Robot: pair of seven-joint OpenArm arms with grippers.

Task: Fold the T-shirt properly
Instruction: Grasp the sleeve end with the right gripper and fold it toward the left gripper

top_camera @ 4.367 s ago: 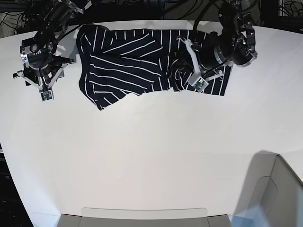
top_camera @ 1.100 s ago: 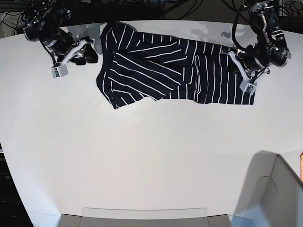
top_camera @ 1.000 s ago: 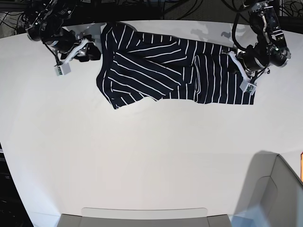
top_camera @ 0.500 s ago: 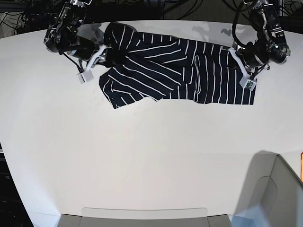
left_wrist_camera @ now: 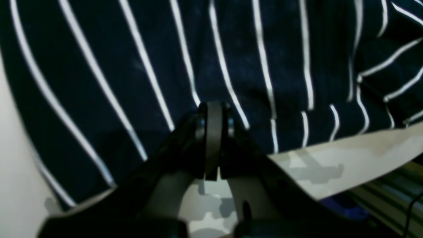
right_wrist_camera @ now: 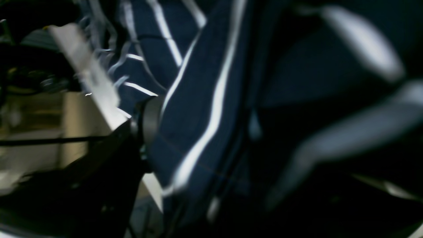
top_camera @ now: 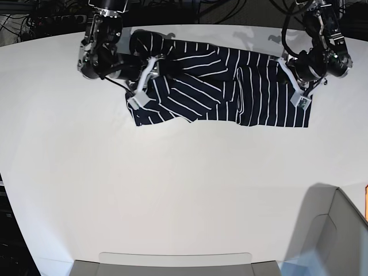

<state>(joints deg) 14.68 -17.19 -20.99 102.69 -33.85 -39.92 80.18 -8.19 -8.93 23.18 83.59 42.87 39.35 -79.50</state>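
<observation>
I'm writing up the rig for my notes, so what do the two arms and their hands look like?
Both arms are black, built of rounded drum-shaped joints, with black cables trailing from them. Each carries a small white bracket near the hand. The left hand has black fingers with flat grey pads; the right hand looks the same, though blurred up close.

Upper right of your base view, your left gripper [top_camera: 289, 73] sits with jaws pressed fully together, wrist angled down-left. Upper left, your right gripper [top_camera: 154, 64] reaches rightward from its bent arm, jaws spread, cloth draped between them.
</observation>
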